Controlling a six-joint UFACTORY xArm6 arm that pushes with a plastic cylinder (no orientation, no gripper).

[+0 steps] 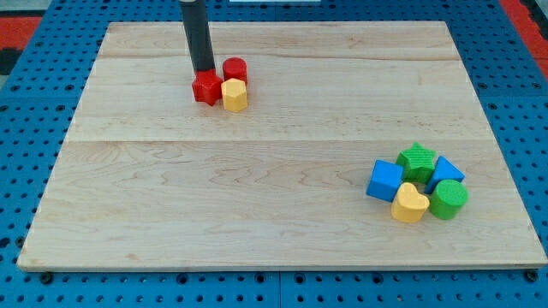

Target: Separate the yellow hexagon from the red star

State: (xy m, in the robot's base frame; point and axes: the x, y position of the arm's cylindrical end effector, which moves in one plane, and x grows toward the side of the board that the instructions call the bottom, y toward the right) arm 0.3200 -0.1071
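The yellow hexagon (235,94) sits in the upper left of the frame, touching the red star (206,87) on its left and the red cylinder (235,69) just above it. My tip (204,72) stands at the star's upper edge, seemingly touching it, with the cylinder just to its right. There is no pincer here, only the bare rod, so nothing is spread or pinching. I judge the separating push is not yet made: the two blocks are in contact. The next move calls for working the tip between them or shoving one block clear. Well apart, at the lower right, cluster a blue cube (384,180), green star (417,160), blue block (445,171), green cylinder (448,198) and yellow heart (409,204).
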